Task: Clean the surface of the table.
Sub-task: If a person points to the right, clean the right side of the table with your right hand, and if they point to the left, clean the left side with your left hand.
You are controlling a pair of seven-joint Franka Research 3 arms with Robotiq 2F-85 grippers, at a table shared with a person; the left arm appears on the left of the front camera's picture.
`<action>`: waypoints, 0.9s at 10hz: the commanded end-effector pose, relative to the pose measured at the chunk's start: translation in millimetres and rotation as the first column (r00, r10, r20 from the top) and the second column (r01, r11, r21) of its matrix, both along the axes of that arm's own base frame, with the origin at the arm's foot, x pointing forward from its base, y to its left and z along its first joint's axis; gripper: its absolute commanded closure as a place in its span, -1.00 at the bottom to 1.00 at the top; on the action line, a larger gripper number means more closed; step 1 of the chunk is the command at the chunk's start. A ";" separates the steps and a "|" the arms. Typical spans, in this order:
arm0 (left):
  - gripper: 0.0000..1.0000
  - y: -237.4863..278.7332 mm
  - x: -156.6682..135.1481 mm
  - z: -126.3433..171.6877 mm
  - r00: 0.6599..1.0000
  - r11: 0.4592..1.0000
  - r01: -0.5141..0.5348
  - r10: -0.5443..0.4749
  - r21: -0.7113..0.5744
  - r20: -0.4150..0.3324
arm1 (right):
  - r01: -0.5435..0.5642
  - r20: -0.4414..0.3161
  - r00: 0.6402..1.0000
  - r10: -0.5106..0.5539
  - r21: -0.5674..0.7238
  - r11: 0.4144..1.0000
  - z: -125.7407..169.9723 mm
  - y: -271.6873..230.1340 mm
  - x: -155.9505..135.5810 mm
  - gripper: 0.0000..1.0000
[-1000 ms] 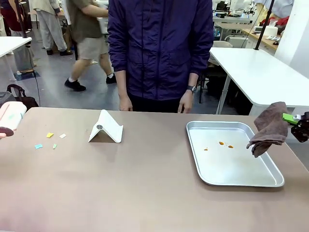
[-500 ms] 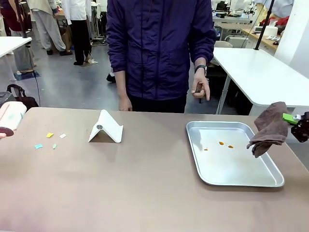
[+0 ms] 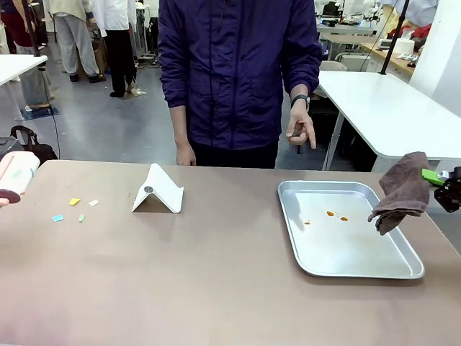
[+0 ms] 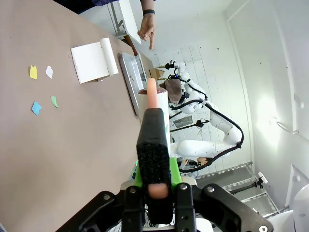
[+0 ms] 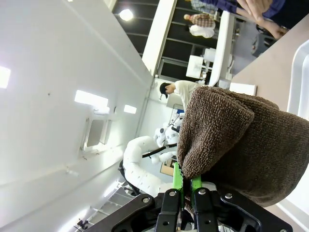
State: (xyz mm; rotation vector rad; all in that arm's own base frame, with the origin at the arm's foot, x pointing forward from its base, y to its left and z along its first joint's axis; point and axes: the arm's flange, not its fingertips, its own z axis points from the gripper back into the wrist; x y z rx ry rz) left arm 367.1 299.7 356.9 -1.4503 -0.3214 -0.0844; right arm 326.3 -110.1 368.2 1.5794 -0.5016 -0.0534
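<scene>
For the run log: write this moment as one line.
left fingers: shut on black-handled tool | right fingers: shut on brown cloth, by tray | table: paper scraps lying on it | person's hand: pointing downward

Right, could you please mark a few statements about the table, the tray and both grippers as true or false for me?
1. The right gripper holds a brown cloth. True.
2. The metal tray is spotless. False: orange spots lie in it.
3. Coloured paper scraps lie on the table towards the robot's left. True.
4. The white folded stand sits inside the tray. False: it stands on the table, apart from the tray.
5. The left gripper is empty, jaws open. False: its jaws are shut on a black-handled tool.
</scene>
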 end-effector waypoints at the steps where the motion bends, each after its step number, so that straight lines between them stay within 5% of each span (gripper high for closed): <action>1: 1.00 0.2 -1.5 6.0 1.000 1.000 0.000 0.000 0.001 -0.014 | 0.009 0.026 1.000 -0.009 0.012 1.000 1.7 1.2 1.8 1.00; 2: 1.00 0.2 -1.5 6.0 1.000 1.000 0.000 0.000 0.001 -0.014 | 0.000 0.000 1.000 0.000 0.000 1.000 0.0 0.0 0.0 0.86; 5: 1.00 0.2 -1.5 6.0 1.000 1.000 0.000 0.000 0.001 -0.014 | -0.089 -0.119 0.992 0.047 -0.377 0.922 38.2 23.0 51.2 0.86; 9: 1.00 0.2 -1.5 6.0 1.000 1.000 0.000 0.000 0.001 -0.014 | -0.147 -0.227 0.973 -0.045 -0.758 0.636 40.5 39.0 101.5 0.86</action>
